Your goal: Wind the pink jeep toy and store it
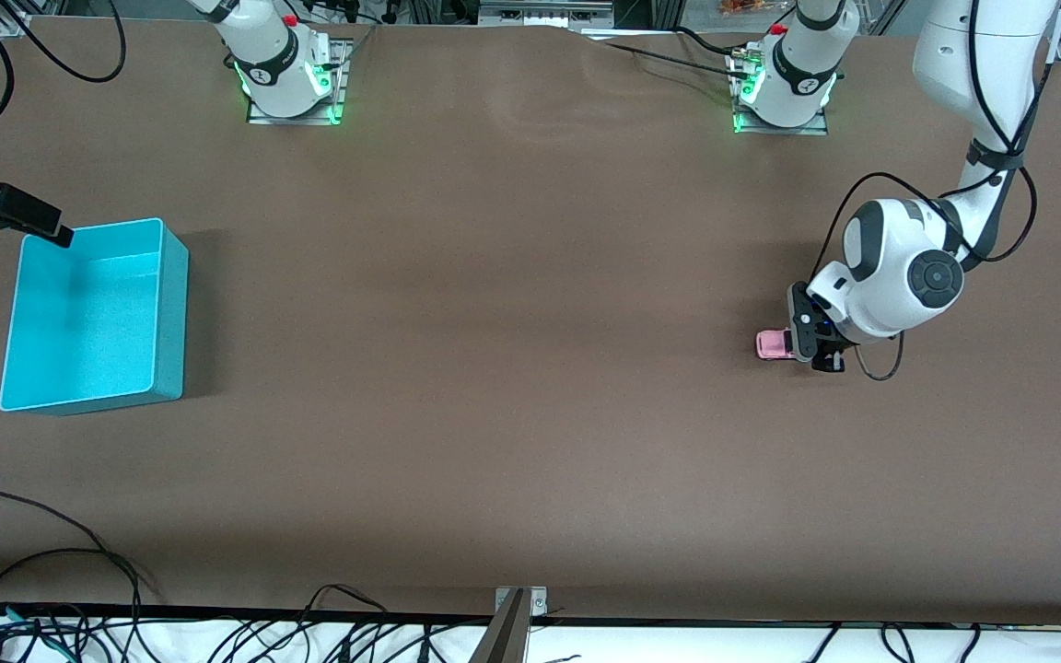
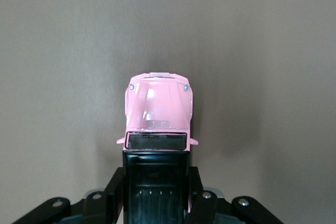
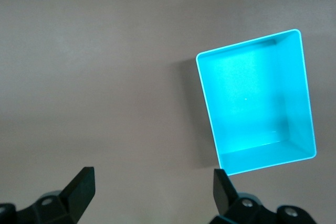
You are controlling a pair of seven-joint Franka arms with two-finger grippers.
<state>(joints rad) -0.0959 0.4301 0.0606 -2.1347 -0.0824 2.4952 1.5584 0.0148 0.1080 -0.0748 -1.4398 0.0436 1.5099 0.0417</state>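
Left wrist view shows the left gripper pinching the pink jeep toy's black rear. At the front view's left edge, the right gripper hangs spread beside the teal bin; bare table lies between.

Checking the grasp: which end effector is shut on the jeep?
The left end effector, clamped on the pink jeep toy; the right end effector hangs open.

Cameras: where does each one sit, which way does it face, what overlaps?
Front view: high across the table, facing both bases; left gripper low at the small pink jeep toy with black rear roof, right gripper over the open teal plastic bin.
Left wrist view: on the left wrist, looking down; jaws shut on the jeep.
Right wrist view: on the right wrist, looking down; open jaws, bin beside them.
Shared: front and left wrist, jeep; front and right wrist, bin.
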